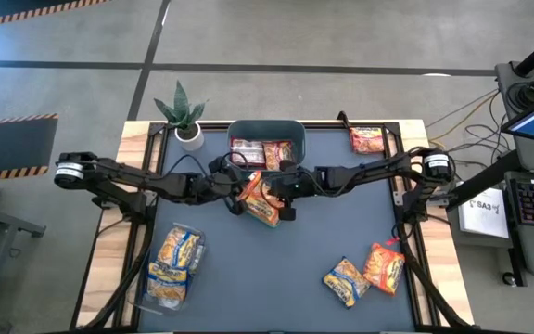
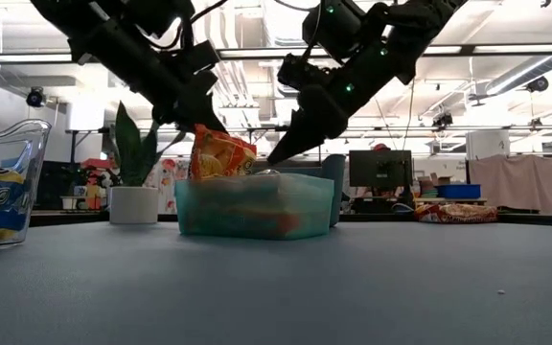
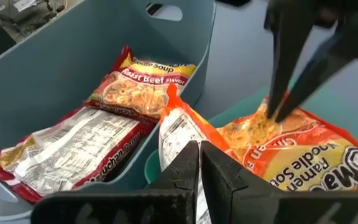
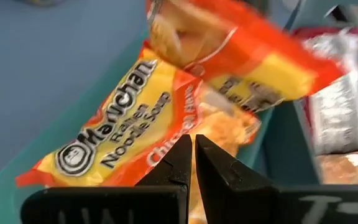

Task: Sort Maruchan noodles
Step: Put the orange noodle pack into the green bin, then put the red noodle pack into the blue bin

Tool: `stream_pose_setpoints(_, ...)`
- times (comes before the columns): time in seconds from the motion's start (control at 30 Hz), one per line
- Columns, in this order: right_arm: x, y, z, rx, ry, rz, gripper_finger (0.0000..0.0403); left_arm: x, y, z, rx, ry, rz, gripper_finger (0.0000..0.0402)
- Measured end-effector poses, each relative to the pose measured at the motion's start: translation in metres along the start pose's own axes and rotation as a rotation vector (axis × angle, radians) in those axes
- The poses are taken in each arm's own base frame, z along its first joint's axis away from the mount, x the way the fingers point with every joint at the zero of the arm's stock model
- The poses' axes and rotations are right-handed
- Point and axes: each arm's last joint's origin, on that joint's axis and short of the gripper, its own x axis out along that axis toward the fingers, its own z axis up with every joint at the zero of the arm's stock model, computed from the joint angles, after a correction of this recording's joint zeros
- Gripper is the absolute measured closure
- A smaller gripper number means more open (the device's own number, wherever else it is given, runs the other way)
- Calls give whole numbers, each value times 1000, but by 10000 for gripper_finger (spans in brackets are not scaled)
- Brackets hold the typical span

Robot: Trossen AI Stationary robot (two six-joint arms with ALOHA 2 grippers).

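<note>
An orange-and-yellow Maruchan chicken ramen packet (image 3: 229,134), crinkly and tilted up on edge, is pinched at its corner by the left end effector (image 3: 199,163), fingers closed on the wrapper. It rests over another orange packet (image 4: 117,134) in the small green tray (image 2: 257,206) mid-table. The right end effector (image 4: 193,158) hovers just above, fingers together, holding nothing. Dark red roast beef packets (image 3: 145,84) lie in the grey-teal tub (image 1: 265,130) beside.

Two packets (image 1: 260,151) in tub (image 1: 265,128)

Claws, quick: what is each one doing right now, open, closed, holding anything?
Left claw: closed on an orange noodle packet.
Right claw: closed, empty.
</note>
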Motion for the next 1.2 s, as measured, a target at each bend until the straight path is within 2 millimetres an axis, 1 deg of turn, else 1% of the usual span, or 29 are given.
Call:
stream_pose_setpoints(0.2, 11, 2, -6, 49, 11, 2, 391, -8, 3, 9, 19, 14, 5, 402)
stream_pose_setpoints(0.3, 15, 3, -10, 62, 28, 3, 391, -16, 5, 15, 24, 18, 3, 402)
stream_pose_setpoints(0.43, 15, 3, -11, 76, 35, 4, 391, -27, 4, 21, 28, -2, -16, 402)
stream_pose_setpoints(0.63, 20, 3, -13, 98, 42, 2, 391, -50, -3, 37, 61, -87, -78, 402)
stream_pose_setpoints(0.7, 20, 4, -13, 97, 37, -10, 391, -57, -8, 37, 93, -102, -107, 402)
stream_pose_setpoints(0.8, 14, 3, -8, 103, 20, -25, 391, -62, -16, 35, 119, -107, -161, 402)
stream_pose_setpoints(0.93, -2, 0, 4, 111, -32, -33, 391, -60, -28, 29, 112, -91, -194, 402)
stream_pose_setpoints(1.03, -13, 0, 9, 121, -41, -31, 391, -52, -35, 27, 96, -98, -200, 402)
stream_pose_setpoints(1.1, -22, 1, 15, 129, -65, -28, 391, -44, -39, 23, 106, -76, -191, 402)
stream_pose_setpoints(1.2, -36, 3, 21, 150, -71, -18, 390, -32, -43, 15, 124, -50, -95, 402)
